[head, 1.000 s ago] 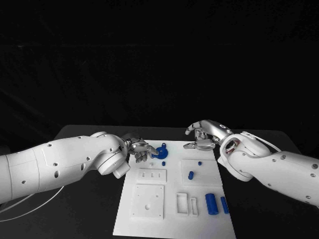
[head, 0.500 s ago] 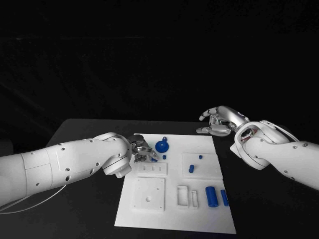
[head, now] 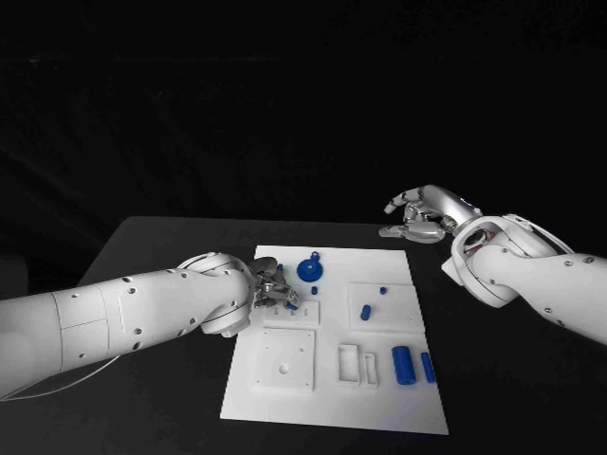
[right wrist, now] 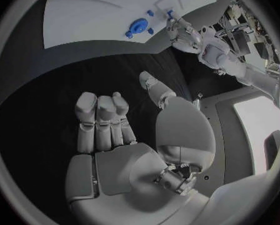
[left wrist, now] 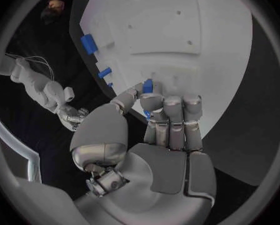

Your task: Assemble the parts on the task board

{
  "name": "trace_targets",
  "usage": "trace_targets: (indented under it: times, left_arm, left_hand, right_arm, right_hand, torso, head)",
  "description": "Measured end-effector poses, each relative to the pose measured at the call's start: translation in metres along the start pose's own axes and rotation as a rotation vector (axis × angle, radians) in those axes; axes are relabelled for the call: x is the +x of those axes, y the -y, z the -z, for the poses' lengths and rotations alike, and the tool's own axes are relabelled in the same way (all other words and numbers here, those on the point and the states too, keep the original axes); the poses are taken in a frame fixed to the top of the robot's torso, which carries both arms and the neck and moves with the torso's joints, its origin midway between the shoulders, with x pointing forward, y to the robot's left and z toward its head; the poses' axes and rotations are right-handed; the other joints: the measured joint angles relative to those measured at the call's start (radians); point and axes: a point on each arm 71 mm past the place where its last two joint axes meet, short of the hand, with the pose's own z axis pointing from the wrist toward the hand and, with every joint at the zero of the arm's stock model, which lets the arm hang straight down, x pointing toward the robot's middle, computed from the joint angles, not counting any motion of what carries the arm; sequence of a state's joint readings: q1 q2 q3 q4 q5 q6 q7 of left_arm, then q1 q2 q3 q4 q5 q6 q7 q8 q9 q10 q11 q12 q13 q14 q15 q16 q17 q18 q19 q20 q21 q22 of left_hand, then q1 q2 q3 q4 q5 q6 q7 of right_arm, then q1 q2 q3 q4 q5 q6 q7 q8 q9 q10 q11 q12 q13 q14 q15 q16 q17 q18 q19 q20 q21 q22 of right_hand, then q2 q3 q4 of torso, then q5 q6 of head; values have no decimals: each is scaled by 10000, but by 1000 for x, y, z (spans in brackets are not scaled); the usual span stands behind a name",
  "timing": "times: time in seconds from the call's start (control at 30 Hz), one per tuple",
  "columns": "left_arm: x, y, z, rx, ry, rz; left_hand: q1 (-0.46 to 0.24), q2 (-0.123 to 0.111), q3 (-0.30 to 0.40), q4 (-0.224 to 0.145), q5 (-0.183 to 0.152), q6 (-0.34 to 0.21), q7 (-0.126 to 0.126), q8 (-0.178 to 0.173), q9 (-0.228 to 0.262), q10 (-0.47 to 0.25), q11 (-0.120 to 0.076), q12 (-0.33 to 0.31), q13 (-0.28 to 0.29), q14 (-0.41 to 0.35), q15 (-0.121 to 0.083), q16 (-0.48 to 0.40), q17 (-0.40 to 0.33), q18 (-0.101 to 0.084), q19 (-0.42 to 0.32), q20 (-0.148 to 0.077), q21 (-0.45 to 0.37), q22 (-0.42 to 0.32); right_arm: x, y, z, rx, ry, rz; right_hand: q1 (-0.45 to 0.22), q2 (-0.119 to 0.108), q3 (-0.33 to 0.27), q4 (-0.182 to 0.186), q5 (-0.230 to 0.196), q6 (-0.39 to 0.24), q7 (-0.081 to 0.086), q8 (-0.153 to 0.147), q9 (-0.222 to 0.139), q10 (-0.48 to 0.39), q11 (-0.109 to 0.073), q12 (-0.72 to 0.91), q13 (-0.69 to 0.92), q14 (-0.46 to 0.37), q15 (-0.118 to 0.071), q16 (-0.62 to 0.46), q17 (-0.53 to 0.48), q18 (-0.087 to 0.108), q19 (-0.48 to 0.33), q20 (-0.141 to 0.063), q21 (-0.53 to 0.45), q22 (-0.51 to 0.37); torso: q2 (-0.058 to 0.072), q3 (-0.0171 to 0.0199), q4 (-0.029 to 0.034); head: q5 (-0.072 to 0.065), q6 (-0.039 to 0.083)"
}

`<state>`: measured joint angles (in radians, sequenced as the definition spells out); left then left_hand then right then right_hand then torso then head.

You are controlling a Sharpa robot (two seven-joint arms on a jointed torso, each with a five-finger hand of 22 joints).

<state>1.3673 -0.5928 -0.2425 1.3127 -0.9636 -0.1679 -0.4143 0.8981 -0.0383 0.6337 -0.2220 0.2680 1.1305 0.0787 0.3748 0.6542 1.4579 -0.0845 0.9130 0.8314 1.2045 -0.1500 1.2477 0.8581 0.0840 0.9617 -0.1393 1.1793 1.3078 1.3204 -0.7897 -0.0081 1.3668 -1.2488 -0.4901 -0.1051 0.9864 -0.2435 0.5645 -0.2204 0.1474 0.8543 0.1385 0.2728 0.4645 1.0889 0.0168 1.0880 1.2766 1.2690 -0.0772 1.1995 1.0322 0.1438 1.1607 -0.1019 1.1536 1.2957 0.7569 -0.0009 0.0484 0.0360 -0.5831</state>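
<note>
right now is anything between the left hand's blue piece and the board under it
Yes, a white block. The left hand holds a small blue part at its fingers, right over the white block with three slots. The other blue parts lie off to the side.

Left hand (head: 274,287) crowds the task board (head: 334,398)'s left edge.

Task board (head: 334,398) plain white, no pattern, on a matte black table (head: 154,246). Parts all blue: round piece (head: 312,273) upper centre of the board, small peg (head: 364,312) mid-right, two cylinders (head: 402,364) lower right. Left hand (head: 272,287) silver on a white arm, small blue part (left wrist: 147,86) at its fingertips. Right hand (head: 421,216) silver, white arm, upper right of frame.
</note>
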Motion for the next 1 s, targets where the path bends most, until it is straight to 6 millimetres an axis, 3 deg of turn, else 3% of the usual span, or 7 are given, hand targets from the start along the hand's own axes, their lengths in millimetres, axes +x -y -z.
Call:
trace_targets:
  times: [0.47,1.0]
  left_arm:
    - [4,-1,0,12,-106,-331]
    - [5,-1,-1,12,-129,-382]
  left_hand:
    - [-115,15,21,-23,1,1,-2,79,39,-1,1,86,32,0,-1,109,-65,3,36,-36,55,-2]
    - [-185,84,7,-36,-19,3,-3,78,90,-2,2,165,40,0,-3,193,-113,2,35,-35,54,-4]
  right_arm:
    - [0,1,0,29,3,-29]
    - [0,1,0,39,-11,-39]
  right_hand:
    - [0,0,-27,82,272,34,-34,42,-1,-42,-41,11,-61,25,-25,0,0,0,34,40,-37,18]
    - [79,0,-111,165,579,66,-66,51,-11,-42,-39,39,-119,25,-25,0,1,0,76,34,-37,33]
  torso:
    - [-10,-6,-2]
    - [-12,-6,-7]
  head:
    - [31,-116]
    - [30,-119]
